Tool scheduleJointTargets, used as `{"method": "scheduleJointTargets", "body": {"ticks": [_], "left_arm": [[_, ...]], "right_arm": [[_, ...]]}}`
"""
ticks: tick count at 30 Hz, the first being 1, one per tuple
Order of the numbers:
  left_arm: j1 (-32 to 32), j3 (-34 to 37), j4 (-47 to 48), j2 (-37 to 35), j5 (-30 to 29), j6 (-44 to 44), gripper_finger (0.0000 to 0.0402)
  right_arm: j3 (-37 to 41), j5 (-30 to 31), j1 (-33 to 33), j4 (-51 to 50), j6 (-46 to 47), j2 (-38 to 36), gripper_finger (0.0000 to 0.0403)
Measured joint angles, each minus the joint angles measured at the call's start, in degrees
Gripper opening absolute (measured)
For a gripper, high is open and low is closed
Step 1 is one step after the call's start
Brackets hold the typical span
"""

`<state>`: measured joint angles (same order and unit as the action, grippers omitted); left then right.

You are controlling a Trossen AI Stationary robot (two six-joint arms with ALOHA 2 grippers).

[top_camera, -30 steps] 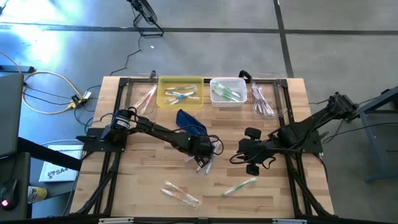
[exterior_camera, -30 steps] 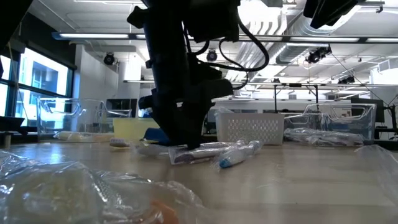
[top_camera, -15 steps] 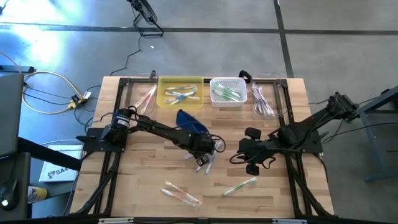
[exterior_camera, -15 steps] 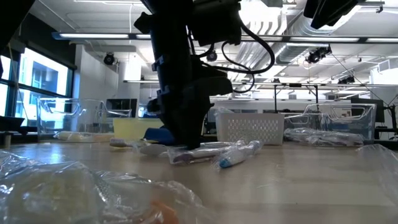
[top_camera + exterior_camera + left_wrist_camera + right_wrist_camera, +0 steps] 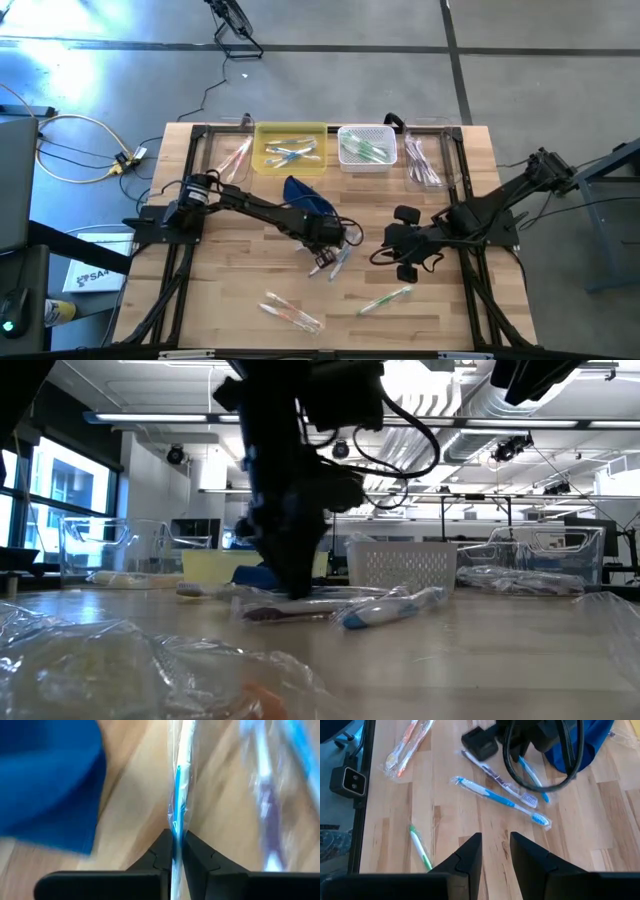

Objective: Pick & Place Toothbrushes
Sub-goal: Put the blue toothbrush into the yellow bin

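Three wrapped toothbrushes lie flat at mid-table: a blue-and-white one (image 5: 177, 795), a purple one (image 5: 492, 776) and a blue one (image 5: 499, 800). My left gripper (image 5: 325, 250) points steeply down among them, shut on the blue-and-white one, next to the dark blue pouch (image 5: 306, 195). A green toothbrush (image 5: 385, 298) and two orange ones (image 5: 291, 313) lie nearer the front edge. My right gripper (image 5: 495, 851) hangs open above the table, right of centre, with nothing between its fingers. My left gripper pinches the blue-and-white toothbrush's handle (image 5: 176, 827), in its clear wrap, between its two fingers (image 5: 161, 851). The fingers come steeply from above. The toothbrush runs straight out from between them and lies on the wood.
Along the far edge stand a clear bin (image 5: 232, 155), a yellow bin (image 5: 290, 147), a white basket (image 5: 366, 147) and a second clear bin (image 5: 425, 160), all with toothbrushes inside. Bare wood stretches along the front and left of the table.
My left gripper has shut its fingers on the blue-and-white toothbrush and rolled its wrist, staying at the same spot. The toothbrushes lying beside it have shifted a little on the table.
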<state>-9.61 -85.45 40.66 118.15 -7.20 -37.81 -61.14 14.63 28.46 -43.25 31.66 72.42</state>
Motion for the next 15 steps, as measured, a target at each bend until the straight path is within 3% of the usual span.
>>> {"method": "scheduleJointTargets", "body": {"ticks": [15], "left_arm": [[1.2,-0.1,3.2,-15.3,-5.6,12.8,0.0011]], "right_arm": [[0.0,0.5,1.6,-0.4,-0.4,0.0,0.0094]]}}
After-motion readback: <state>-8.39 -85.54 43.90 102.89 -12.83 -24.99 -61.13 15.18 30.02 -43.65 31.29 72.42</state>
